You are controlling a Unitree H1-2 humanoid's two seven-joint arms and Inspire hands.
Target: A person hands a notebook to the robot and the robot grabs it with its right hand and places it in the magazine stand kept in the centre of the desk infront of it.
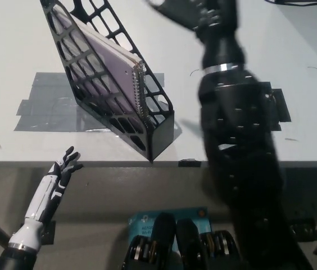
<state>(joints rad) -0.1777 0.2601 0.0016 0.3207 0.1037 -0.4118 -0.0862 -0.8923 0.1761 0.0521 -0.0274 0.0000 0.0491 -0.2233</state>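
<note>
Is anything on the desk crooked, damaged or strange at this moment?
Nothing stands out. The spiral notebook sits fully inside the black magazine stand, leaning back with the stand's slope. The stand stands steady near the desk edge, partly on grey tape. No spill or damage shows.

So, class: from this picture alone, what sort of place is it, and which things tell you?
Probably a robot test bench in a lab or office: a plain white desk with tape patches marking spots, and a black magazine stand holding a notebook.

Bright even light; right arm motion-blurred.
</note>
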